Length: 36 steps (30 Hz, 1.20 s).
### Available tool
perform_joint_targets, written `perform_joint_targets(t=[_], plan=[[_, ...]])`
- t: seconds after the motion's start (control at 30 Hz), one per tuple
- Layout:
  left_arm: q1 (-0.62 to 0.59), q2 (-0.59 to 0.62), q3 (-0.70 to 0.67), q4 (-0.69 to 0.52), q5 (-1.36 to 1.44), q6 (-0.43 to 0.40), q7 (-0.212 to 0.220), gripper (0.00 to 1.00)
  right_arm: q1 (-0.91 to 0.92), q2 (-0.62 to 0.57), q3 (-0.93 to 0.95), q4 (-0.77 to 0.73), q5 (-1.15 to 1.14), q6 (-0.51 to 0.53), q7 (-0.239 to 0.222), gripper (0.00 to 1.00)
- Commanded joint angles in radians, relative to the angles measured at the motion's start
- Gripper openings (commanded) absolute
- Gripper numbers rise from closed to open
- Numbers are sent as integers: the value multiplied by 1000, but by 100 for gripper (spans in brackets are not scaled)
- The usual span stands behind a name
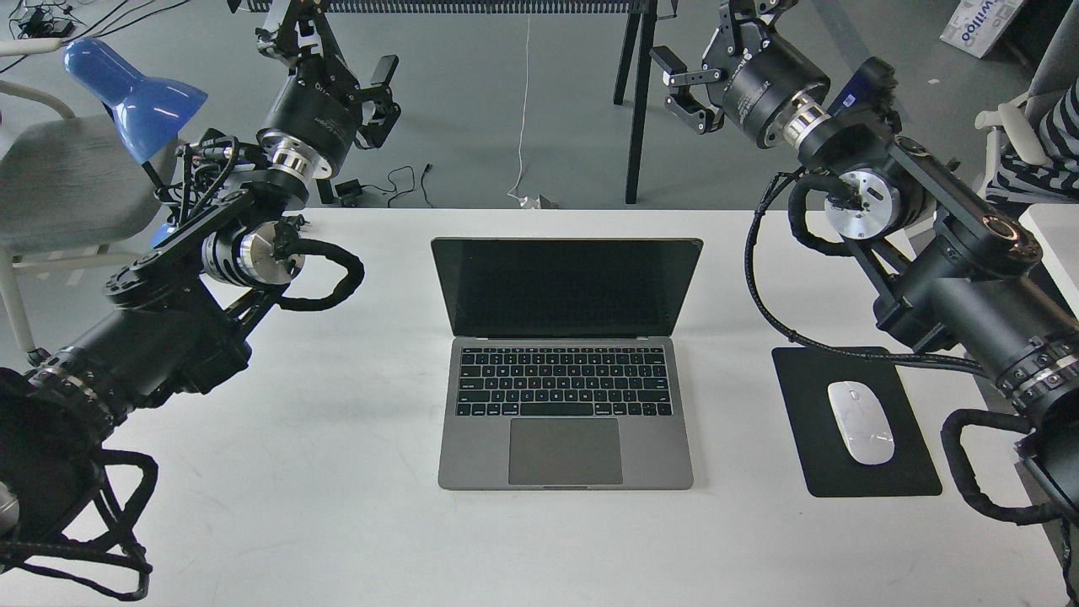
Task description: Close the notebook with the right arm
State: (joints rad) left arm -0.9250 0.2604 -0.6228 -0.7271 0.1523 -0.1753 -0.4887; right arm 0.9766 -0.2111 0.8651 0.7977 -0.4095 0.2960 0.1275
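Observation:
The notebook [565, 413] lies open in the middle of the white table [337, 523]. Its black screen [566, 287] stands upright and faces me, with the keyboard and trackpad in front. My right arm [927, 244] reaches in from the right. Its right gripper [681, 91] hangs open above the floor beyond the table's far edge, up and right of the screen's top corner, holding nothing. My left gripper [379, 97] is raised beyond the far left of the table, also open and empty.
A white mouse [860, 421] rests on a black mouse pad [813, 379] right of the notebook, under my right arm. A blue lamp [135, 93] and a chair [59, 177] stand at the left. Black table legs [634, 101] rise behind. A striped sleeve [1045, 152] shows at the right edge.

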Motion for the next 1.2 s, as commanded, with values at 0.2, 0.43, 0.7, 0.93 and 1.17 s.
perform_joint_targets(t=[0.2,0.43,0.7,0.93,1.17], plan=[[0,-1,-2,0,1,28,0,100,1,-1,0,0,0,0,0,100],[0,-1,0,-2,1,23,0,100,4,-1,-9,-14,-6,-12,-2,100],[0,-1,0,-2,1,20,0,100,151,42,-321,-205,-17,-78,-15,100],[0,-1,0,-2,1,20,0,100,283,139,-671,-356,-6,-78,-37,100],[0,-1,0,-2,1,20,0,100,307,150,-856,-348,-11,-69,-55,100]])
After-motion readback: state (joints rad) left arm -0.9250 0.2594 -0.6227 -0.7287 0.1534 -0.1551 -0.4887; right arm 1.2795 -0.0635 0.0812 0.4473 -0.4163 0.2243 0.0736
